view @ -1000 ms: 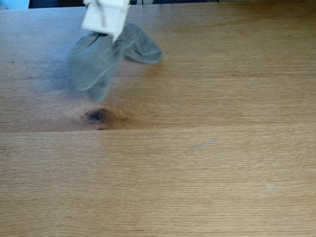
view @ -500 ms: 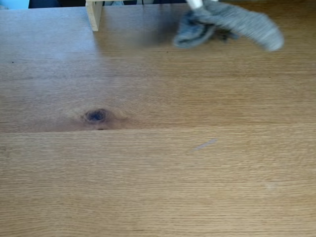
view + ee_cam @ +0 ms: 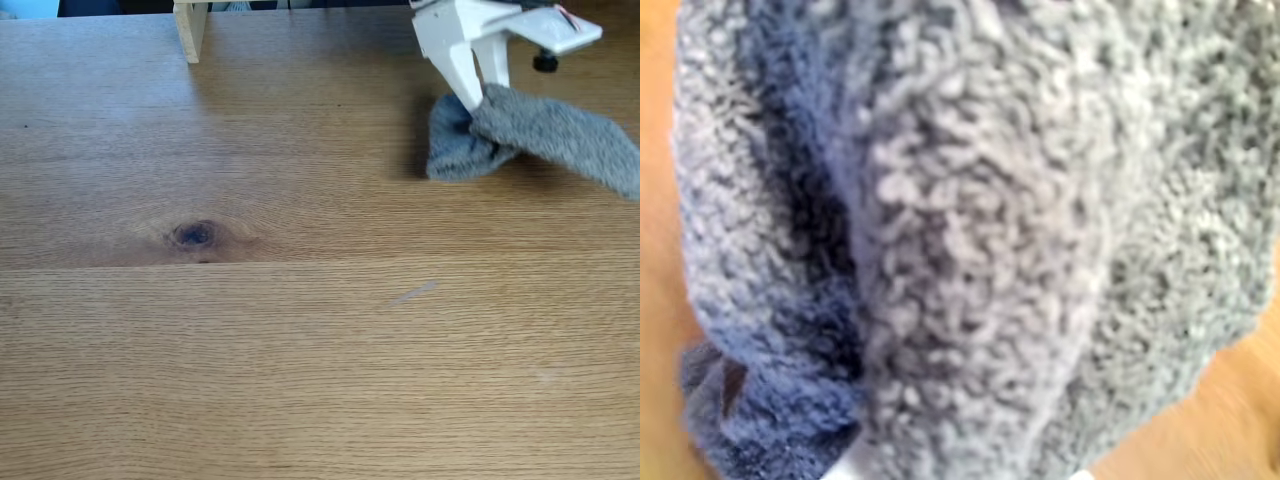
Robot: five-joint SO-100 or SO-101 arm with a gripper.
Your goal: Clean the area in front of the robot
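The robot's white gripper [image 3: 480,95] comes down at the upper right of the fixed view, shut on a grey terry cloth [image 3: 545,135]. The cloth lies bunched on the tan wooden tabletop [image 3: 320,340], trailing off to the right edge. In the wrist view the looped grey cloth [image 3: 980,230] is pressed close to the lens, with slivers of the tabletop [image 3: 655,250] at the left and lower right. A dark bluish knot [image 3: 194,234] sits left of centre, far from the cloth.
A pale wooden post [image 3: 190,28] stands at the table's far edge, upper left. A plank seam [image 3: 400,258] runs across the middle. A faint grey smear [image 3: 415,292] marks the wood below it. A black knob [image 3: 545,62] sticks out behind the gripper.
The gripper has swept the cloth from the upper left, above the knot, across to the upper right, then slightly lower onto the table. The gripper has come into full view.
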